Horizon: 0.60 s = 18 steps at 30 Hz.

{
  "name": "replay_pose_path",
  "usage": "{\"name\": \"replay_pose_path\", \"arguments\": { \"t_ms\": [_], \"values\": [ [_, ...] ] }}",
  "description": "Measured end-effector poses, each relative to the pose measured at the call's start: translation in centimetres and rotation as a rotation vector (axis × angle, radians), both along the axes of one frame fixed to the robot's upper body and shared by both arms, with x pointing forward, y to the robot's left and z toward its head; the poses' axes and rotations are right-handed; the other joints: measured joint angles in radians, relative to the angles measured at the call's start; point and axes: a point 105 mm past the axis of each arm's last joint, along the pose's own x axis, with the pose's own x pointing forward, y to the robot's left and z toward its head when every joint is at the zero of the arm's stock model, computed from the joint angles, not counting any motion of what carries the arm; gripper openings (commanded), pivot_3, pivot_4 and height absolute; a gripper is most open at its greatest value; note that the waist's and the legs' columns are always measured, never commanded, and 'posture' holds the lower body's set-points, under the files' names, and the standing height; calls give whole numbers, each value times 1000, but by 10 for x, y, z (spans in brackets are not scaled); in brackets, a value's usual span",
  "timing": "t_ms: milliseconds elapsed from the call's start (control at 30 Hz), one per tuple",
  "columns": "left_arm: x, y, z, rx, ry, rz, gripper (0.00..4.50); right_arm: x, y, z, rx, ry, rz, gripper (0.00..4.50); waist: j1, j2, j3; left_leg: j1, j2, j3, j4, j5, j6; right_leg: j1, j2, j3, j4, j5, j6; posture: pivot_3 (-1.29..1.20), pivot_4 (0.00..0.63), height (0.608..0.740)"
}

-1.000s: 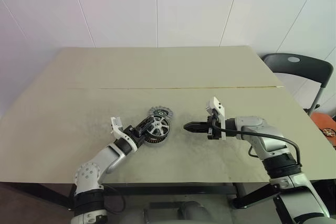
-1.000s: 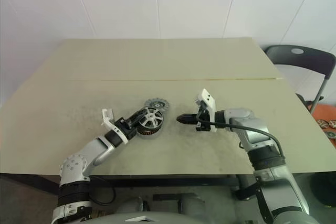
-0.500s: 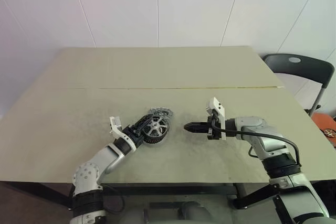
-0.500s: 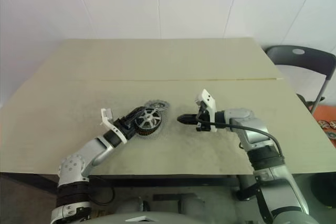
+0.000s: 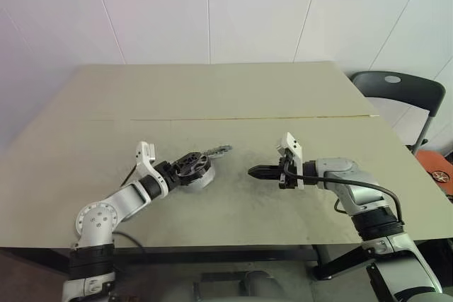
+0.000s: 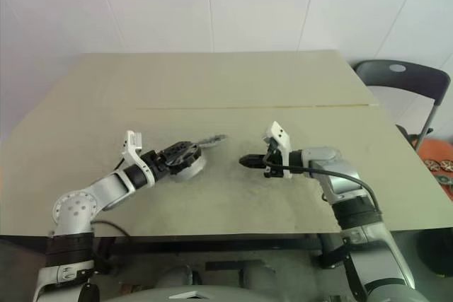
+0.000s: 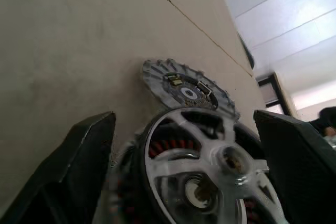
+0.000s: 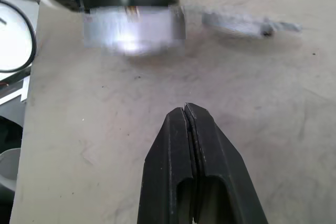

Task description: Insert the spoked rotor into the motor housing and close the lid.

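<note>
The spoked rotor [image 7: 202, 179], a black ring with silver spokes, lies askew on the motor housing [image 5: 200, 177], whose copper windings [image 7: 161, 148] show between the spokes. My left gripper [image 5: 185, 167] is open, one finger [image 7: 86, 156] on each side of the housing and holding nothing. The grey ribbed lid [image 5: 216, 151] is tipped up nearly edge-on just behind the housing. My right gripper [image 5: 255, 172] is shut and empty. It hovers to the right of the housing and points toward it.
The beige table [image 5: 212, 97] has a thin seam running across its middle. A black chair [image 5: 396, 90] stands off the table's right side, with an orange object [image 5: 442, 175] on the floor beyond it.
My left gripper has opened and let go of the rotor, which now lies askew on the housing. The left arm swung out to the left and the wrist rolled. The right arm kept still.
</note>
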Motion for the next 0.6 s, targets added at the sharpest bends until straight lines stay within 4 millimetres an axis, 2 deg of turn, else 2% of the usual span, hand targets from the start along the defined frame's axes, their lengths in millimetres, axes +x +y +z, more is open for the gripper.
{"name": "replay_pose_path", "arguments": {
  "t_ms": [267,467,600],
  "values": [
    [1,-14,3,-2,-41,-50,4472,0,4,-2,-2,0,1,0,6,0,0,-2,-1,0,-8,0,0,0,-3,0,-11,1,2,0,0,740],
    [3,-22,15,-35,-130,-55,4472,0,3,-3,-3,1,-4,0,7,0,0,-3,0,0,-10,0,0,0,-3,0,-12,1,3,0,0,740],
    [5,-18,26,-30,-217,-35,4472,-1,3,-4,0,6,-7,0,5,0,0,-2,-1,0,-9,0,0,0,-3,0,-12,1,2,0,0,740]
  ]
}}
